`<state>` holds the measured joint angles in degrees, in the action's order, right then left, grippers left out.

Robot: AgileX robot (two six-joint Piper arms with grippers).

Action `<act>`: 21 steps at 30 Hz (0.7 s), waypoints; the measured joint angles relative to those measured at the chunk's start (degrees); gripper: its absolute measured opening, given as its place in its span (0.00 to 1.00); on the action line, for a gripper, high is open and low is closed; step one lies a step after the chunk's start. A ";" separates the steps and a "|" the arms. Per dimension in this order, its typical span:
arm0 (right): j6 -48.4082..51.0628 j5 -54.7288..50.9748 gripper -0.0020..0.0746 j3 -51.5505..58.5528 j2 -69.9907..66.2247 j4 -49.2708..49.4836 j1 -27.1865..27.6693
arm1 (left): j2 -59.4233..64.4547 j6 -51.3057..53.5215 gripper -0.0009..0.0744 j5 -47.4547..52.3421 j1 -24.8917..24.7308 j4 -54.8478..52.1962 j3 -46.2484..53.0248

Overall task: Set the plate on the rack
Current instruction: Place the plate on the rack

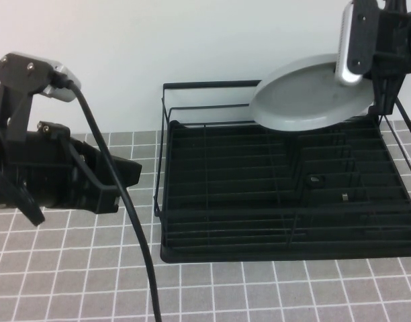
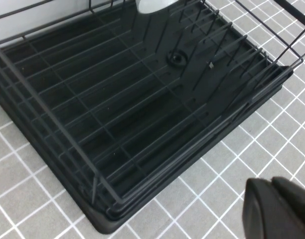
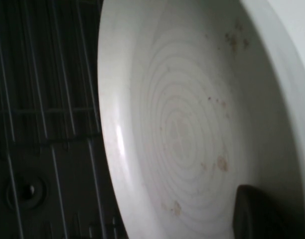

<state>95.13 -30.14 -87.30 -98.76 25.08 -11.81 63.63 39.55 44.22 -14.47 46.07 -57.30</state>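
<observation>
Plate held in the air over the rack's far right corner, rack sits on the tiled worktop [image 1: 71,268].
Your rack [image 1: 279,201] is black wire on a tray base, dividers upright, round drain fitting [image 2: 176,58] in the floor. The plate [image 1: 313,94] hangs tilted above it, clear of the wires; right end effector [image 1: 377,67] grips it at the rim, one finger [image 3: 262,211] across the plate's face. Left end effector [image 1: 121,176] hovers left of the rack; its fingers are shut on nothing.
</observation>
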 joint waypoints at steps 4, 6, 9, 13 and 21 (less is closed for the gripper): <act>-0.11 0.42 0.02 0.00 -0.92 -0.10 0.00 | 0.00 0.00 0.01 0.00 0.00 -0.22 0.00; -0.68 0.30 0.02 0.00 -1.58 -0.34 0.00 | 0.00 0.58 0.01 0.00 0.00 -0.22 0.00; -0.81 0.20 0.02 0.14 -3.26 -2.05 0.00 | 0.00 0.58 0.01 0.00 0.00 -0.49 0.00; -3.21 0.03 0.03 0.14 -5.59 -4.85 0.00 | 0.00 0.58 0.01 0.00 0.00 -1.09 0.00; -4.11 -0.07 0.25 0.14 -6.22 -5.89 0.00 | 0.00 0.58 0.01 0.21 0.00 -1.09 0.00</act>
<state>91.02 -30.21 -87.16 -104.98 19.19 -11.81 63.63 40.13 44.43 -14.47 44.99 -57.30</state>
